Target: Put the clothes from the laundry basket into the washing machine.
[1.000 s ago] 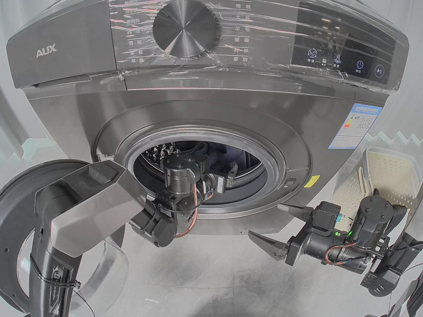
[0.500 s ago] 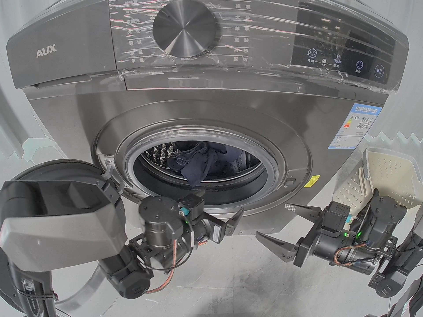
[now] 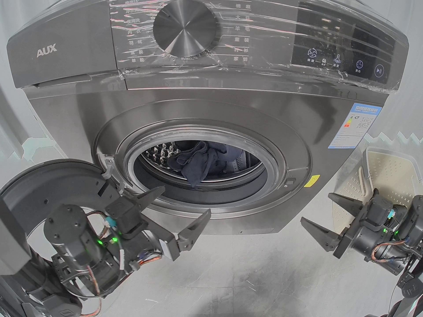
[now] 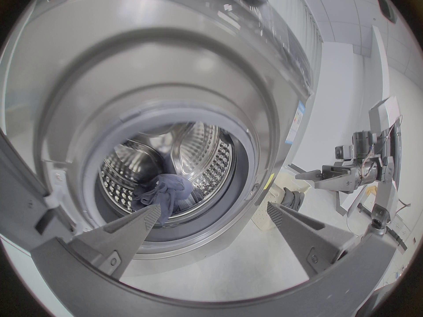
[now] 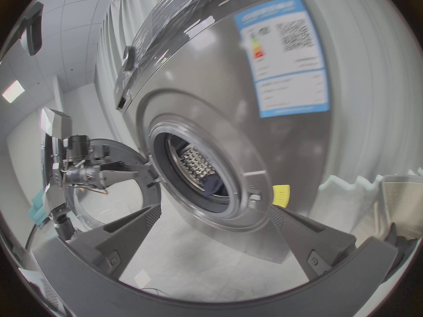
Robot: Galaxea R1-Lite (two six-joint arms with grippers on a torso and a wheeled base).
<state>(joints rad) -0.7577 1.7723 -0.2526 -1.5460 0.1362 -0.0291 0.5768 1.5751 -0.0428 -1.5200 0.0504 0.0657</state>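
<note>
Cloth (image 3: 198,163) in washer drum (image 3: 159,152); L gripper (image 3: 185,200), R gripper (image 3: 317,208) jaws apart

Your head view looks down on the washing machine (image 3: 211,111) from close in front. Your left wrist view sits low, left of the machine, facing its drum opening (image 4: 176,168). Your right wrist view sits low on the right, facing back across. All three share that opening.

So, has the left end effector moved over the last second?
Yes. The left end effector has withdrawn from the washing machine's drum opening, up and leftward, and is now open beside the open door.
</note>
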